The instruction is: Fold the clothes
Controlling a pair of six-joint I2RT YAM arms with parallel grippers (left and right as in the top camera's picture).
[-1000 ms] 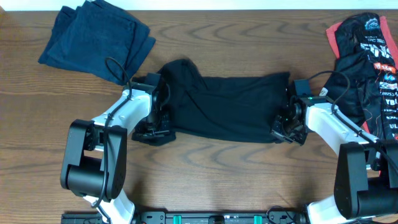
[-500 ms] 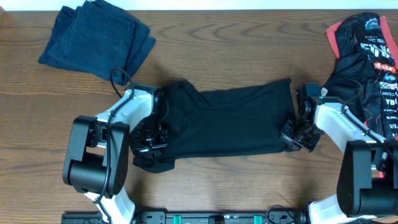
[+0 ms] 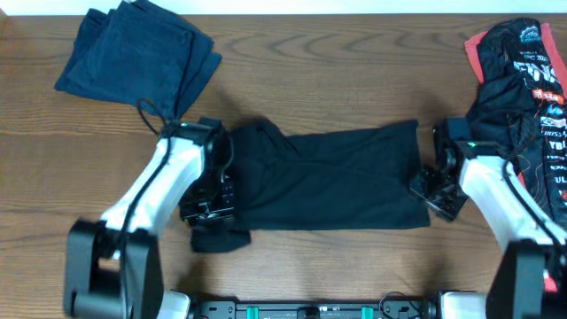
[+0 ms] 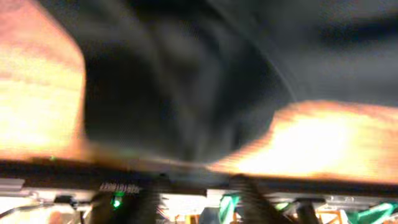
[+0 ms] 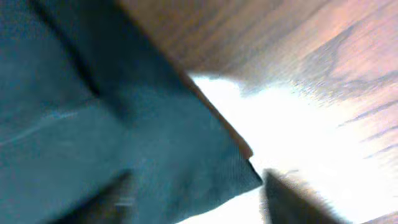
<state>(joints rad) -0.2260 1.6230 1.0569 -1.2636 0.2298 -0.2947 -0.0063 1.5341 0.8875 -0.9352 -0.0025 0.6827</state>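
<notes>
Black shirt (image 3: pixel 328 177), long axis left-right

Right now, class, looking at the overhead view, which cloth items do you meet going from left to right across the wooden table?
In order: folded dark blue cloth pile → plain black shirt laid out in the middle → crumpled black garment with pink-red trim and white lettering.

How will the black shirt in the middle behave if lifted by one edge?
Probably floppy: the black shirt lies flat with soft creases and a bunched lump at its left end. Likely light: its corner looks thin in the right wrist view. Pushed, it would probably wrinkle rather than slide whole over the wooden table.
</notes>
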